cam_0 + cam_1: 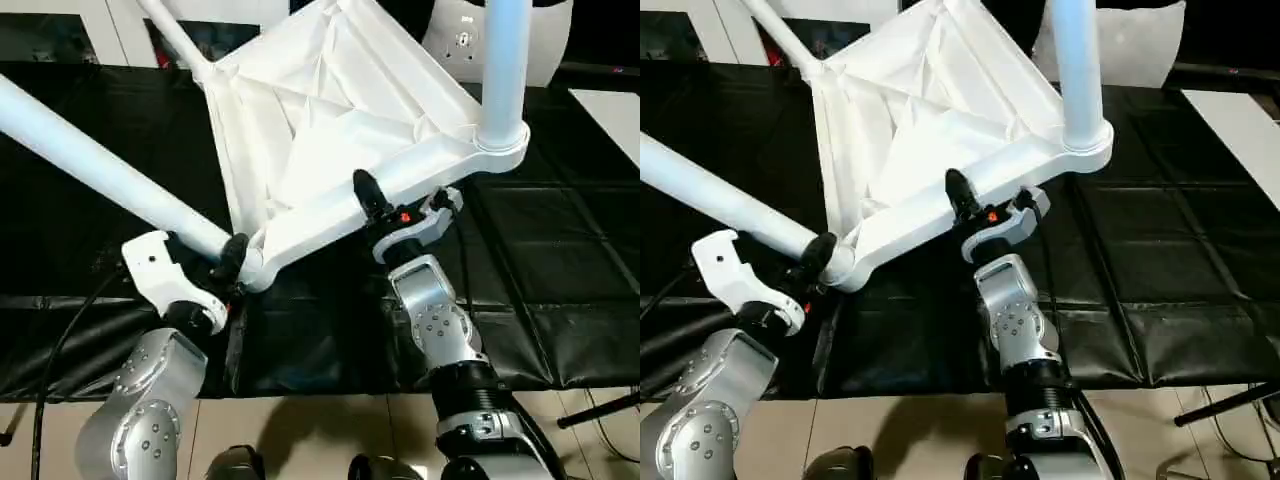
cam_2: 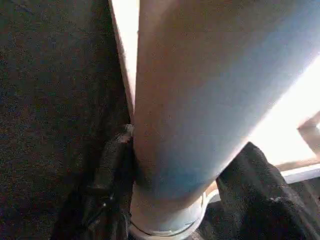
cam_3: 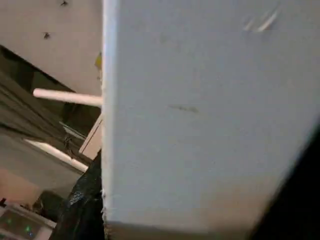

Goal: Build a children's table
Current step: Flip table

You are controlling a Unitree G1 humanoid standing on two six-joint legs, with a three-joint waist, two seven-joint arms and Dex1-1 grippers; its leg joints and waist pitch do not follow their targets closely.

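Note:
The white tabletop [image 1: 330, 90] is tilted up with its ribbed underside facing me. Three white legs stand in its corner sockets: one [image 1: 100, 165] runs out to the left from the near corner, one [image 1: 503, 70] rises at the right corner, and one [image 1: 175, 35] sticks out at the far left. My left gripper [image 1: 235, 262] is shut on the base of the near-left leg [image 2: 200, 100], right at its socket. My right gripper [image 1: 375, 205] is shut on the tabletop's near rim [image 3: 200, 115], one black finger [image 1: 958, 192] lying over the rim.
A black padded mat [image 1: 560, 250] covers the surface under the table. A white cabinet [image 1: 100, 25] stands at the back left and a white rounded object [image 1: 460, 40] at the back right. A white board [image 1: 610, 110] lies at the right edge. A black cable [image 1: 60, 340] runs by my left arm.

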